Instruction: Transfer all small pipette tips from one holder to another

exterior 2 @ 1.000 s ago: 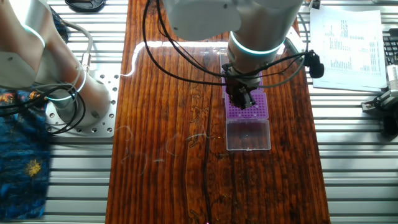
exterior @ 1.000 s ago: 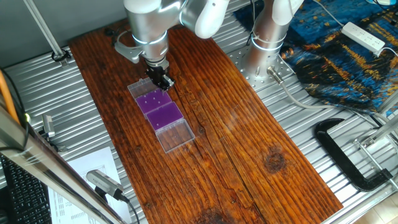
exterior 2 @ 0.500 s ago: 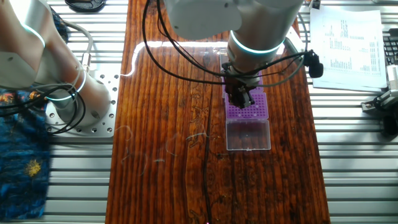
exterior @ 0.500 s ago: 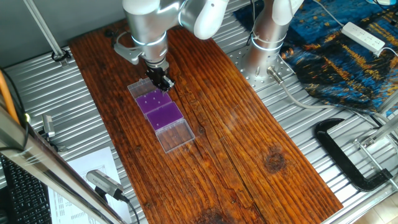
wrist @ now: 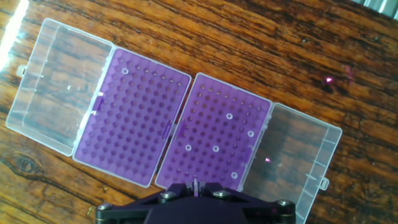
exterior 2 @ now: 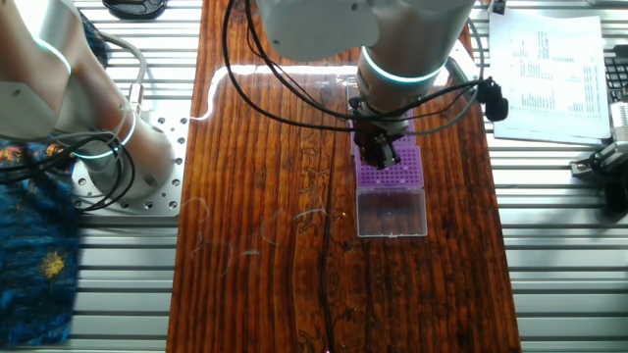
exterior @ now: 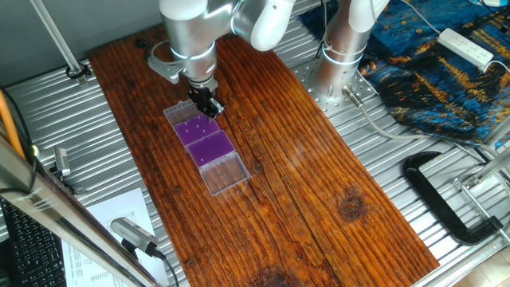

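From one fixed view, the gripper hangs low over the far holder, the one next to the near holder on the wooden table; its fingers look close together, but what they pinch is too small to tell here. From the other fixed view, the gripper covers the far end of the purple racks, with a clear lid open on the near side. The hand view shows most: the right holder carries five small pipette tips scattered over its grid, while the left holder holds a single tip at its upper left corner. The gripper sits at the right holder's lower edge, jaws narrow, and a pale sliver between them may be a tip. I judge a transfer is under way; next it calls for lifting straight and aligning over a free hole in the right holder.
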Controlling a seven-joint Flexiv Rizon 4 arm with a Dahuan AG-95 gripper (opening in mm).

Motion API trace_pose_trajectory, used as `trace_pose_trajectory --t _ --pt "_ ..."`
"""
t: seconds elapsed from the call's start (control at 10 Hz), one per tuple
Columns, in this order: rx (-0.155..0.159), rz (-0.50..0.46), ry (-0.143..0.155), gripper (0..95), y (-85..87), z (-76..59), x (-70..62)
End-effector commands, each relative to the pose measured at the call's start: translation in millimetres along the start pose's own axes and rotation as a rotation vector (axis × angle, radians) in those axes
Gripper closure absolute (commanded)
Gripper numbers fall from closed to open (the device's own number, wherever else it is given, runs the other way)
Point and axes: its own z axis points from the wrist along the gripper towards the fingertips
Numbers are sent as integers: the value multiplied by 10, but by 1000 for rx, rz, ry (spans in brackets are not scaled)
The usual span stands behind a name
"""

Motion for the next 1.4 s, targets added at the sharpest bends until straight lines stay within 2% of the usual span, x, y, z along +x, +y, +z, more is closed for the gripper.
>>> trace_pose_trajectory --t 0.1,0.2,0.8,1.1,1.2,1.4 --pt "2 -8 -1 950 1 -7 10" --pt "2 -21 0 760 1 -6 10" --pt "8 -28 -1 760 -7 -38 -26" --pt "1 -32 9 760 46 -151 -244" --pt "2 -31 5 760 85 -172 -288" --pt "8 -25 -9 760 208 -210 -491"
